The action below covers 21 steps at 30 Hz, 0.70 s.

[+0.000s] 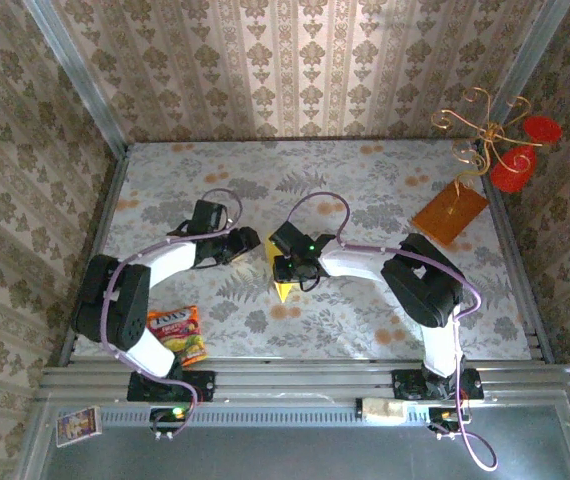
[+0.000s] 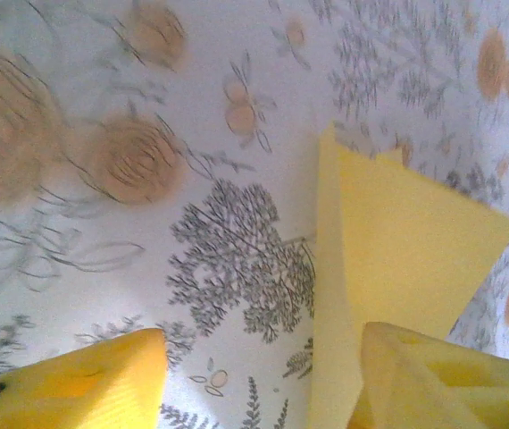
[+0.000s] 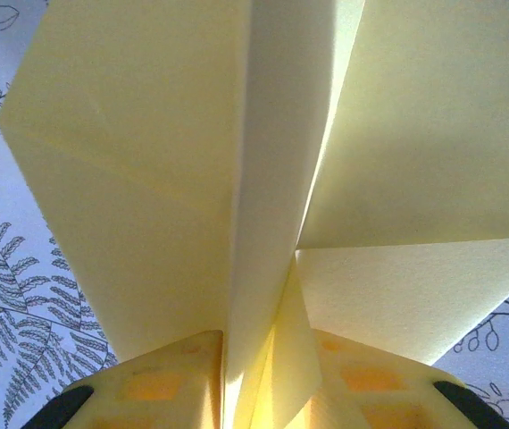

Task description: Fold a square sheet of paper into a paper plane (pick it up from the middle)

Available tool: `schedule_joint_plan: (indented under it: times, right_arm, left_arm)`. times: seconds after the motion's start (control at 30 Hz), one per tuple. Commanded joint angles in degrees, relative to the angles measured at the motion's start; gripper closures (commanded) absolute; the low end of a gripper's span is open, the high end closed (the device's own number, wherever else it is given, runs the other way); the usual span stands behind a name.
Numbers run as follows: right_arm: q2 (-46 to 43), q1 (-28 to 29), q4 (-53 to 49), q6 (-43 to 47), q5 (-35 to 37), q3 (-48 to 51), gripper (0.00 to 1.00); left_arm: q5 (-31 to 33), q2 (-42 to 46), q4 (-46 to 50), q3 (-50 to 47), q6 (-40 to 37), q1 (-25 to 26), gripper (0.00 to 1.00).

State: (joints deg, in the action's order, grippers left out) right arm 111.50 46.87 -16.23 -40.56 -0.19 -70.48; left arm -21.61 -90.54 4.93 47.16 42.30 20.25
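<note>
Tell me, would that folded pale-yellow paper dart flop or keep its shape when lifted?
Probably keeps its shape: the folded pale-yellow paper dart shows sharp creases and flat layered wings. Likely light, being thin paper. It may crumple easily, since the right gripper has just its narrow centre fold between its part-open fingers.

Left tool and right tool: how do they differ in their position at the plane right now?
The left tool stands open, table showing between its fingers; the right tool is part open around the plane's centre fold. The plane's edge lies beside one left-tool finger, unpinched; on the right tool its wings spread to either side of the fingers. Both have yellow fingers and meet at the same plane.
</note>
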Motion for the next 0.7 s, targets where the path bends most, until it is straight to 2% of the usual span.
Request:
schedule_joint_plan:
  times: [0.0,0.3,0.67]
  right_arm:
    - [0.4,-0.1,-2.8,-0.5,0.9,-1.9,0.72]
    - [0.5,-0.2,-6.0,-2.5,3.4,-3.0,0.76]
    - [1.6,-0.1,-7.5,-3.4,3.7,-4.7,0.77]
  left_arm:
    - [2.6,2.9,3.5,-1.7,-2.6,-2.2,0.34]
    - [5.4,7.1,6.3,-3.3,-5.6,-5.7,0.20]
    - [4.7,6.4,5.2,-4.4,-5.6,-6.0,0.19]
